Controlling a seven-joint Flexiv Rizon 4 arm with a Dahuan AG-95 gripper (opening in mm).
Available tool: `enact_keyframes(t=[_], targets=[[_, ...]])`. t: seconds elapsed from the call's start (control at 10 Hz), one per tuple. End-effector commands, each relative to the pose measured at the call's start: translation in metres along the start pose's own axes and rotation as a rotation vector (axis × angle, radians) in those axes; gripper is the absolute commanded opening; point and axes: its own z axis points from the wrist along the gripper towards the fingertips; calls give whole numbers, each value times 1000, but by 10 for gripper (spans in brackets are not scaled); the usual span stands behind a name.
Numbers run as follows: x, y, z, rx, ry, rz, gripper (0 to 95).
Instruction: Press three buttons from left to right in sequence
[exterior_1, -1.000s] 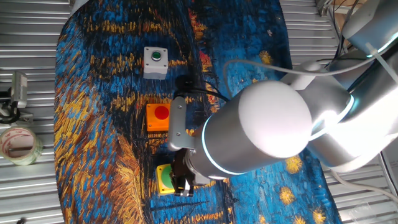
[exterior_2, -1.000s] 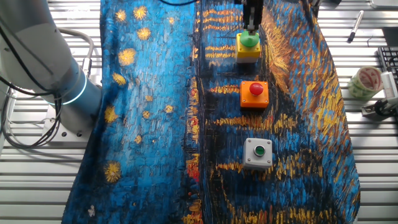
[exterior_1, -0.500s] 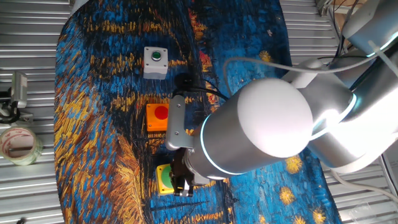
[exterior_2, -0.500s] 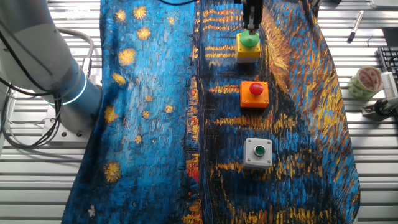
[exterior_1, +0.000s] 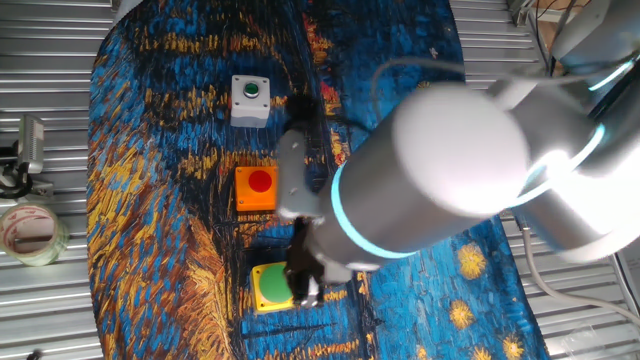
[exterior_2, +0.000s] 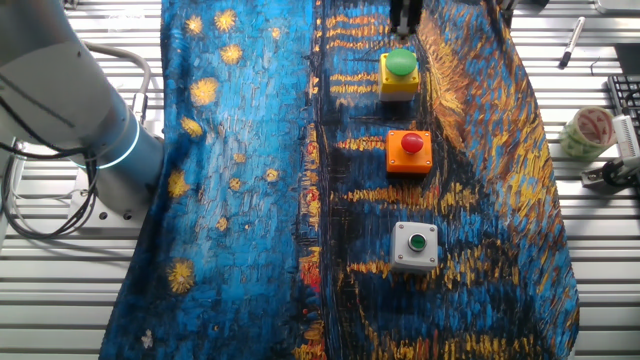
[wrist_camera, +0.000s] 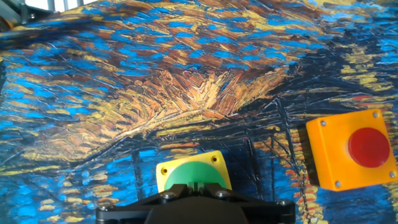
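Observation:
Three button boxes lie in a row on the painted cloth. The white-grey box with the small green button is at one end. The orange box with the red button is in the middle. The yellow box with the large green button is at the other end. My gripper hangs just above the large green button and does not touch it. Its fingers are shut together and hold nothing.
The blue and orange painted cloth covers the slatted metal table. A roll of tape and a metal clip lie off the cloth to one side. A pen lies near them. The arm base stands on the opposite side.
My gripper was pressed down on the large green button and has now lifted straight up off it. The arm has risen closer to the fixed camera. The boxes have not moved.

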Motion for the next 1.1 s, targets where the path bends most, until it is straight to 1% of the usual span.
enact_keyframes(t=[0.1,0.3,0.4,0.8,1.1], targets=[[8,-5,-5,5,3,-22,0],[12,-8,-8,11,8,-15,0],[13,-9,-8,6,8,-11,0],[13,-9,-8,6,14,-4,0],[13,-9,-8,-11,18,-16,0]])
